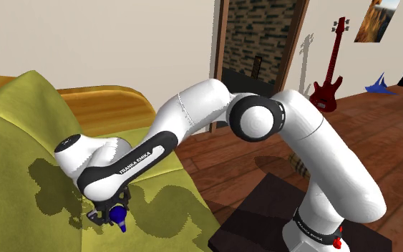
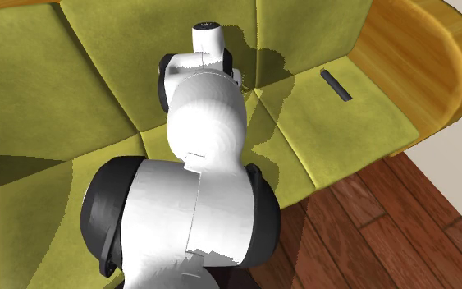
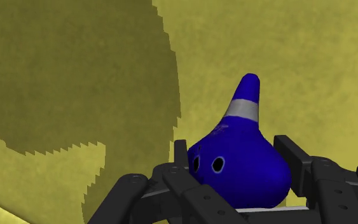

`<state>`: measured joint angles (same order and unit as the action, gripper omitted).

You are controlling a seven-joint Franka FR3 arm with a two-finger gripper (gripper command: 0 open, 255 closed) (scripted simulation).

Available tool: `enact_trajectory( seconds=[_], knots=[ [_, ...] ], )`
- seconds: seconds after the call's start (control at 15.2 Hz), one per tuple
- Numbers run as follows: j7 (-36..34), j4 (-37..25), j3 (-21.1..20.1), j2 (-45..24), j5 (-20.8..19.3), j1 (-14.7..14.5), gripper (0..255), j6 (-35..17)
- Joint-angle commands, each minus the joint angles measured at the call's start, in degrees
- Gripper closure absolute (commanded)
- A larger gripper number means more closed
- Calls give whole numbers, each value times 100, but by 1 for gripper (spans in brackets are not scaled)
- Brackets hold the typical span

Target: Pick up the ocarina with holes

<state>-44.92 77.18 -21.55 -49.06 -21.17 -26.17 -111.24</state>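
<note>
A deep blue ocarina (image 3: 241, 159) with small round holes and a grey band near its pointed tip sits clasped between my black fingers (image 3: 185, 167). My gripper (image 3: 234, 168) is shut on it, above the olive-yellow sofa cushion (image 3: 311, 57). From the shoulder camera, the gripper (image 1: 114, 213) hangs low over the sofa seat (image 1: 21, 143), and the blue ocarina (image 1: 119, 215) pokes out beneath it with its tip pointing down. In the second exterior view the white arm (image 2: 200, 123) hides the hand.
A dark flat bar (image 2: 336, 84) lies on the sofa seat near the wooden armrest (image 2: 409, 49). Wood floor (image 1: 250, 165) spreads beyond the sofa. A red guitar (image 1: 328, 79) leans on the far wall beside a doorway.
</note>
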Motion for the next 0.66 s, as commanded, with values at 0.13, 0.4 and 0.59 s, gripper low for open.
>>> enact_trajectory(
  seconds=[0.13, 0.4, 0.59],
  knots=[
    [36, -57, -40, 153, 51, 13, 255, 203],
    [69, -98, -80, 313, 102, 30, 255, 399],
    [80, -119, -90, 355, 117, 33, 255, 459]
  ],
)
